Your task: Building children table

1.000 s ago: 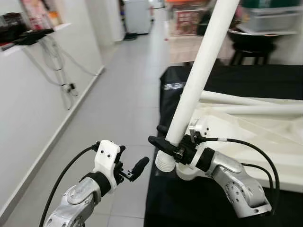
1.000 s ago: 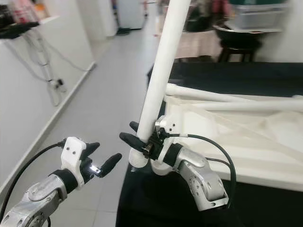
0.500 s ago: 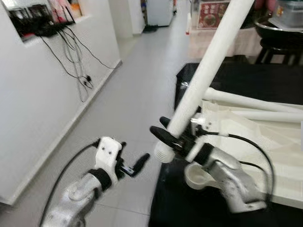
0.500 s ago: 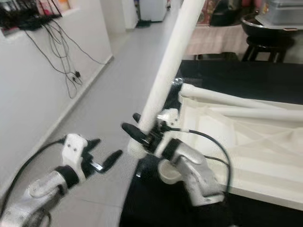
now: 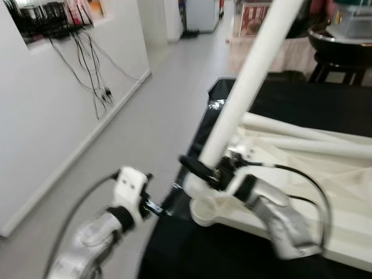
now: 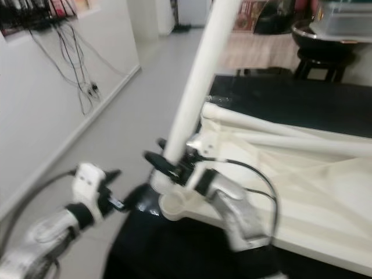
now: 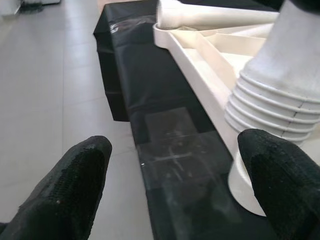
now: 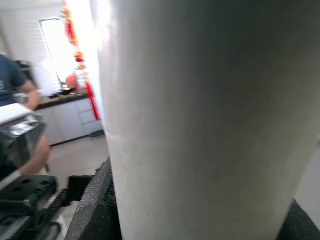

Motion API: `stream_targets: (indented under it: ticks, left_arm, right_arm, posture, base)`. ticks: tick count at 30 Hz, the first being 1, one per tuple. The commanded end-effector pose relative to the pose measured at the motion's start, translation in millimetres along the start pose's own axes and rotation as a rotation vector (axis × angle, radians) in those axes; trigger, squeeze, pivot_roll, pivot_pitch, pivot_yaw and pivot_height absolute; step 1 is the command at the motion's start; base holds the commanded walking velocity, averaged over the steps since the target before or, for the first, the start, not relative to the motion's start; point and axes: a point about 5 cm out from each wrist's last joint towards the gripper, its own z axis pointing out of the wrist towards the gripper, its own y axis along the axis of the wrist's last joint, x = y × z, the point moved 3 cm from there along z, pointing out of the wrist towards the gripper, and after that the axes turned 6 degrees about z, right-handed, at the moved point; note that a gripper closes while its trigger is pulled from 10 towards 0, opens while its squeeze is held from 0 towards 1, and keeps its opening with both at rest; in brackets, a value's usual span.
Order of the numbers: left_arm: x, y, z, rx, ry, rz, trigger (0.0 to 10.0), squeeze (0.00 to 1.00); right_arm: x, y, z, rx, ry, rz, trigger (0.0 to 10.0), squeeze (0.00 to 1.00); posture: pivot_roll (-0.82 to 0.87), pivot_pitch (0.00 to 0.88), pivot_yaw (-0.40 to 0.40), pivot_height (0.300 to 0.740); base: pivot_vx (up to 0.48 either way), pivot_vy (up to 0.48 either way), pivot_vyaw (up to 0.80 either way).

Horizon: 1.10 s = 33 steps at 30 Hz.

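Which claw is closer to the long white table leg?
The right claw: it is clamped around the table leg near its ribbed end. The left claw is open, just beside that end, not touching.

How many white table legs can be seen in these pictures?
3. One leg is held tilted by the right gripper above the corner socket. Two legs lie across the upturned tabletop. More may be out of view.
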Motion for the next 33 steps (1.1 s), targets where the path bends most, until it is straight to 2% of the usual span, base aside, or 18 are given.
stream_targets:
  ticks: [1, 10, 15, 24, 27, 33]
  left_arm:
    - [-0.7, -4, -4.5, 0.031, -0.021, 0.022, 10.0, 0.0]
    - [-10.8, -5, -14.7, 0.058, -0.058, 0.035, 10.0, 0.0]
    - [-29.5, -13, -28.7, 0.119, -0.173, 0.025, 10.0, 0.0]
    - [-34.3, -11, -36.1, 0.13, -0.183, 0.018, 10.0, 0.0]
    - [-34.4, -9, -41.4, 0.139, -0.19, 0.036, 10.0, 0.0]
    - [-35.4, -9, -48.2, 0.168, -0.222, 0.042, 10.0, 0.0]
  right_arm:
    - [4.8, 2, 2.7, 0.011, 0.05, -0.036, 10.0, 0.0]
    - [3.7, 3, 3.4, 0.045, 0.11, -0.069, 10.0, 0.0]
    - [3.5, 3, -6.8, 0.09, 0.213, -0.096, 10.0, 0.0]
    - [-6.6, 2, -27.1, 0.129, 0.264, -0.07, 10.0, 0.0]
    - [-4.5, -5, -40.0, 0.187, 0.306, -0.085, 10.0, 0.0]
    - [-7.4, -6, -41.2, 0.201, 0.315, -0.117, 10.0, 0.0]
  posture:
    - [-0.02, 0.048, 0.058, 0.74]
    - [0.0, 0.067, 0.048, 0.74]
    - [0.0, 0.081, 0.049, 0.74]
    - [0.01, 0.1, 0.055, 0.74]
    - [0.02, 0.118, 0.076, 0.74]
    - [0.03, 0.148, 0.09, 0.74]
  base:
    - [0.0, 0.0, 0.0]
    - [0.0, 0.0, 0.0]
    - [0.0, 0.0, 0.0]
    - [0.0, 0.0, 0.0]
    - [0.0, 0.0, 0.0]
    - [0.0, 0.0, 0.0]
